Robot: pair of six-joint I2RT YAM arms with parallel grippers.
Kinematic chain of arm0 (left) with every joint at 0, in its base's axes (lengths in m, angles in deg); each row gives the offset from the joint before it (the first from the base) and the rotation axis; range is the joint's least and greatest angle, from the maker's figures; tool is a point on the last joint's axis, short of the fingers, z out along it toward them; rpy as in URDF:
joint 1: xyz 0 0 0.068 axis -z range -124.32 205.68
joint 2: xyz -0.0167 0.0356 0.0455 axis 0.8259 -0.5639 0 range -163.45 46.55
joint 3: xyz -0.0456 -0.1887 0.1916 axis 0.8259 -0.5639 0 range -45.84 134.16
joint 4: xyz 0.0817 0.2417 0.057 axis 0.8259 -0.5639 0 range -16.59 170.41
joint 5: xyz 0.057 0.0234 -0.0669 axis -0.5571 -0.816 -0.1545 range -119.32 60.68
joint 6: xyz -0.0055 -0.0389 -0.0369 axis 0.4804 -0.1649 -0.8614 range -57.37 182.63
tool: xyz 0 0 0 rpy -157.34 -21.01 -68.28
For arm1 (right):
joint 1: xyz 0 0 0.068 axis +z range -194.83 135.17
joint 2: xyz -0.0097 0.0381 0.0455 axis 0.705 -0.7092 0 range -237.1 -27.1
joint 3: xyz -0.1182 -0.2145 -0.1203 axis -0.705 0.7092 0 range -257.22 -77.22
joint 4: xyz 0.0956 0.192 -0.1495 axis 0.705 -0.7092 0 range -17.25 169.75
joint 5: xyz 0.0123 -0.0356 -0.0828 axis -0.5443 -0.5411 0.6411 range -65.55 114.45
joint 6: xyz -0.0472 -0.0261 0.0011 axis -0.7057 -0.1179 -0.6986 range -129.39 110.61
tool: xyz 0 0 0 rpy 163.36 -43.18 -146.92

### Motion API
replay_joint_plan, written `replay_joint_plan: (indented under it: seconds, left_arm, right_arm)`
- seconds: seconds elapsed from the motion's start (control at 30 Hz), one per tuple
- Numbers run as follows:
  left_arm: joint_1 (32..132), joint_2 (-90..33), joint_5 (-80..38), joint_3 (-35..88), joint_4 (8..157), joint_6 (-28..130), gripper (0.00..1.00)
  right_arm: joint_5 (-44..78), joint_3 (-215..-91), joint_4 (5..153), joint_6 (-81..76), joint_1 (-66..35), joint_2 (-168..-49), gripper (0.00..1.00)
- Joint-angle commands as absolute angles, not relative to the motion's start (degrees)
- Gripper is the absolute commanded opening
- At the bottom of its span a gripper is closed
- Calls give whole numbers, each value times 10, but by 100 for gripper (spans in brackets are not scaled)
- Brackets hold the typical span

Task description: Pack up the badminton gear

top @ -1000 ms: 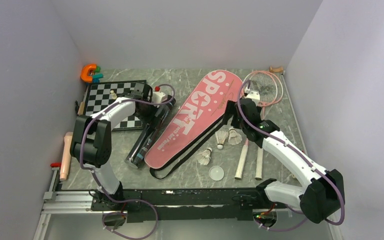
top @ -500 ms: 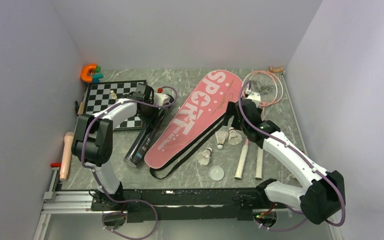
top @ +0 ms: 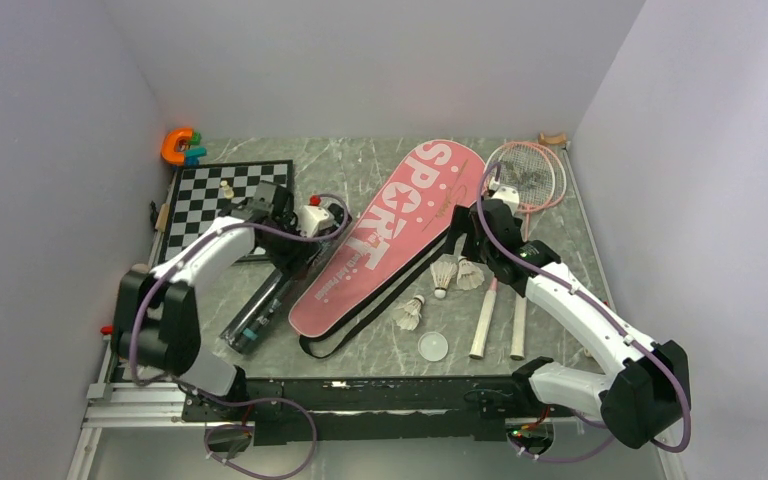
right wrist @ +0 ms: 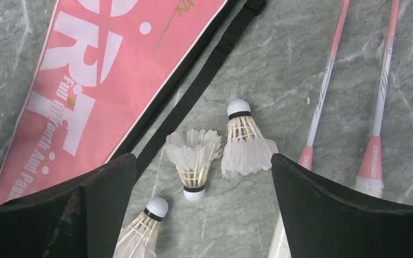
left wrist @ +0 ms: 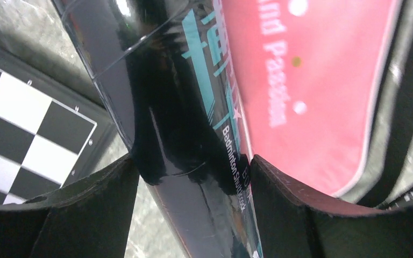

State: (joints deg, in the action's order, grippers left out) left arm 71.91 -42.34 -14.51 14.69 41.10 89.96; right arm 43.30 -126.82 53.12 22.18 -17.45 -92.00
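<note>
Left wrist | left gripper clamped on tube, just pulled back beside bag | right gripper wide over 2 shuttlecocks | tube ready for loading

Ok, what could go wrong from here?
The left gripper clamps the glossy tube near its middle; it may slip or swing. The tube lies beside the bag and may drag it. The open right gripper hangs over two close shuttlecocks; it could crush feathers.
</note>
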Motion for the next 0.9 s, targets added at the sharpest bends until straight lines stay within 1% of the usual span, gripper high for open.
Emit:
replay_joint_plan:
  seconds: [0.0, 0.1, 0.23, 0.33, 0.5, 0.53, 0.57, 0.67, 0.7, 0.77, 0.87]
  left_arm:
    - [727, -315, -80, 140, 315, 978, 47]
    - [735, -274, -76, 105, 279, 1022, 47]
    - [770, -240, -112, 22, 297, 1053, 49]
    - [807, -245, -138, -11, 324, 1049, 50]
    - [860, -271, -157, -30, 368, 1040, 53]
    - [868, -275, -160, -32, 375, 1038, 56]
    - [875, -280, -162, -35, 383, 1036, 63]
    - [894, -295, -169, -46, 397, 1035, 90]
    - [898, -298, -171, -51, 402, 1035, 95]
    - [903, -304, -176, -61, 414, 1035, 99]
    - [907, -314, -184, -70, 431, 1032, 99]
  right_arm:
    - [415, -1301, 522, 212, -172, -916, 100]
    - [400, -1305, 518, 210, -172, -922, 100]
    - [391, -1294, 518, 216, -171, -918, 100]
    - [390, -1284, 518, 223, -170, -911, 100]
    - [396, -1281, 512, 226, -169, -907, 100]
    - [396, -1281, 510, 227, -169, -906, 100]
    - [397, -1282, 509, 226, -169, -905, 100]
    - [398, -1278, 508, 228, -167, -902, 100]
    - [398, -1276, 506, 227, -166, -900, 100]
    - [397, -1274, 503, 227, -164, -897, 100]
    - [404, -1267, 496, 231, -156, -892, 100]
